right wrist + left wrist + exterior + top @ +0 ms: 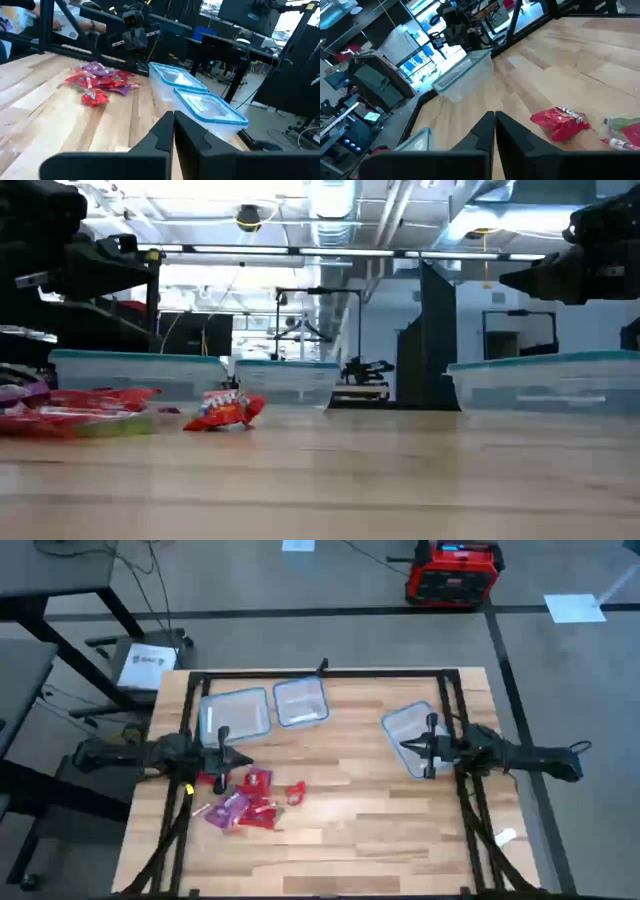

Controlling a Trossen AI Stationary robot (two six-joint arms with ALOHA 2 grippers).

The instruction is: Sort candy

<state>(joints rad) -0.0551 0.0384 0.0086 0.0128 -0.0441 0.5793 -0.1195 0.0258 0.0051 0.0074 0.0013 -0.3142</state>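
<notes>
Lying heaped at lower left of the desk (380, 830) beside the clenched, empty left claw (244, 758), the candy (245, 802) looks light, crinkly and slippery, best pinched across a wrapper's middle; the right claw (404, 746) waits clenched at right.

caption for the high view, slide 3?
Both arms wait, grippers shut, above a candy pile and three clear tubs.

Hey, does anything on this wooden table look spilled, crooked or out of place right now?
Nothing looks damaged. The shiny red and purple wrapped candies lie in a loose heap near the left gripper, one red piece slightly apart. The three clear rectangular tubs hold no candy.
</notes>
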